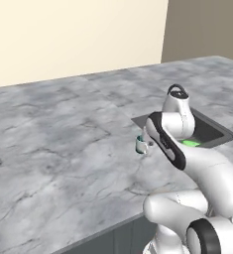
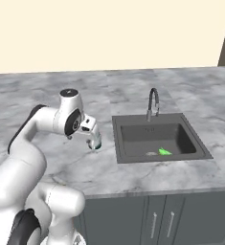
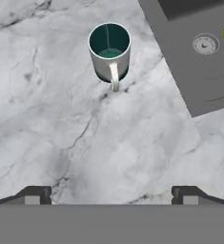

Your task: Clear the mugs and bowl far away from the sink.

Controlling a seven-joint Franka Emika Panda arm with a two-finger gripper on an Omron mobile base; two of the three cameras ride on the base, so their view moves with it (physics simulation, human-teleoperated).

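grey mug next to the sink, fingers wide and empty above it

step in hand, as i read it: reach for the pale grey mug (image 3: 109, 52) w/ the teal inside, then carry it far from the sink (image 2: 157, 139). to do it well: get the fingers (image 3: 111, 195) centred over the mug before dropping. the handle points toward the camera in the hand view, so a grip across the body at right angles to the handle looks safest, one finger each side of the wall. alt: pinch the rim, one finger inside, one outside. either way come down straight, don't nudge it, since it stands upright just beside the sink's near corner and a knock could tip it over the edge. lift clear of the worktop (image 1: 58, 144) before swinging away, and head to the open marble on the side away from the basin.

where it lies: in the hand view the mug sits up top, a bit left of centre, well ahead of the two finger tips at the bottom. tips stand wide apart, nothing between them, not touching the mug. so the hand needs to move forward along its view and then down. from the right base view the mug is partly hidden behind the hand, just left of the sink. left base view shows it by the basin's left corner, close beside the arm's forearm.

sth green (image 2: 164, 151) lies in the sink bottom near the drain; can't tell what it is.
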